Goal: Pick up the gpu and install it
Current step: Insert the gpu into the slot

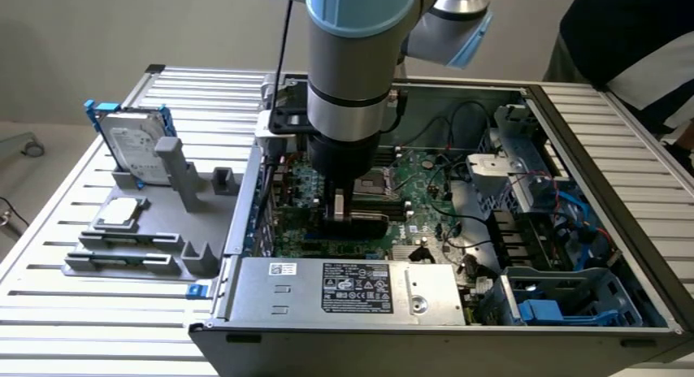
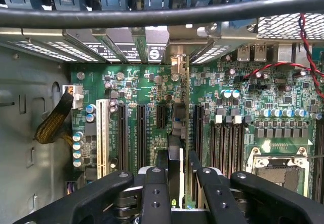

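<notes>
The gpu point(image 1: 363, 224) is out of the parts rack and inside the open computer case point(image 1: 586, 149), standing on edge low over the green motherboard point(image 1: 418, 170). In the wrist view the gpu point(image 2: 178, 117) runs edge-on up the middle of the row of long black slots point(image 2: 140, 133), with its metal end reaching toward the rear wall of the case. The tool point(image 1: 341, 200) is clamped on it from above. In the wrist view, the tool point(image 2: 177, 158) has one finger on each side of the card's top edge.

So I'd say picking up is done and this is the install step, right at the lining-up or seating point. I can't tell if the bottom edge is in a slot yet or just above one.

What seating needs, I reckon: the card dead parallel to its slot, the bracket meeting the rear opening, then a straight push down with no tilt. Those neighbouring slots sit close together, so there's not much room for error.

Off to the exterior view's left, the hard drive point(image 1: 136, 141) stands in the grey rack point(image 1: 162, 239) on the table point(image 1: 65, 312). A person point(image 1: 639, 44) stands at the far corner.
</notes>
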`<state>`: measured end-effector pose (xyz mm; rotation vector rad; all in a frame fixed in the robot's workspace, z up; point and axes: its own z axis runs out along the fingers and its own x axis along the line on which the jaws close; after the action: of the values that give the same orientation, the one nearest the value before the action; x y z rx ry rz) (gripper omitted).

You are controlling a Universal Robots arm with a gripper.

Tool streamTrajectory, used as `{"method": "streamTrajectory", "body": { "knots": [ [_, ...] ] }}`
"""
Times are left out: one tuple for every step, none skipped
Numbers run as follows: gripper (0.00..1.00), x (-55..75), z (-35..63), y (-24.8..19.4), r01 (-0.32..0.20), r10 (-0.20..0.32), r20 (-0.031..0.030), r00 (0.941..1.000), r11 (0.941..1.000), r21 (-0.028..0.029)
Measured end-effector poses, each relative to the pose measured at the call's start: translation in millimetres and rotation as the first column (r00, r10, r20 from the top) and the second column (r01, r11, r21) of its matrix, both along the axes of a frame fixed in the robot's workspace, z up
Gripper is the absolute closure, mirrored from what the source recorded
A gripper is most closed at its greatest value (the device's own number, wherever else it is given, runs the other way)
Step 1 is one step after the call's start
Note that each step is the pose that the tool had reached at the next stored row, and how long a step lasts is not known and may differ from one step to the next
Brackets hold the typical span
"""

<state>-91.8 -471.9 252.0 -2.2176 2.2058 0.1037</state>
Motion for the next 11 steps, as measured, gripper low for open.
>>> {"method": "streamTrajectory", "body": {
  "knots": [
    [0.73,0.0,0.0,0.0,0.000,0.000,0.0000,1.0000,1.0000,-0.0001],
    [0.73,0.0,0.0,0.0,0.000,0.000,0.0000,1.0000,1.0000,0.0000],
    [0.73,0.0,0.0,0.0,0.000,0.000,0.0000,1.0000,1.0000,0.0000],
    [0.73,0.0,-0.1,0.0,0.000,0.000,0.0000,1.0000,1.0000,0.0001],
    [0.73,0.0,-0.1,0.0,0.000,0.000,0.0000,1.0000,1.0000,0.0003],
    [0.73,0.0,-0.1,0.0,0.000,0.000,0.0000,1.0000,1.0000,0.0005],
    [0.73,0.0,-0.1,0.0,0.000,0.000,0.0001,1.0000,1.0000,0.0007],
    [0.73,0.0,-0.1,0.0,0.000,0.000,0.0001,1.0000,1.0000,0.0009],
    [0.73,0.0,-0.2,0.1,0.000,0.000,0.0004,1.0000,1.0000,0.0018],
    [0.72,0.0,-0.3,0.1,0.000,0.000,0.0005,1.0000,1.0000,0.0021],
    [0.72,0.0,-0.1,0.1,0.000,0.000,0.0003,1.0000,1.0000,0.0020]
  ]
}}
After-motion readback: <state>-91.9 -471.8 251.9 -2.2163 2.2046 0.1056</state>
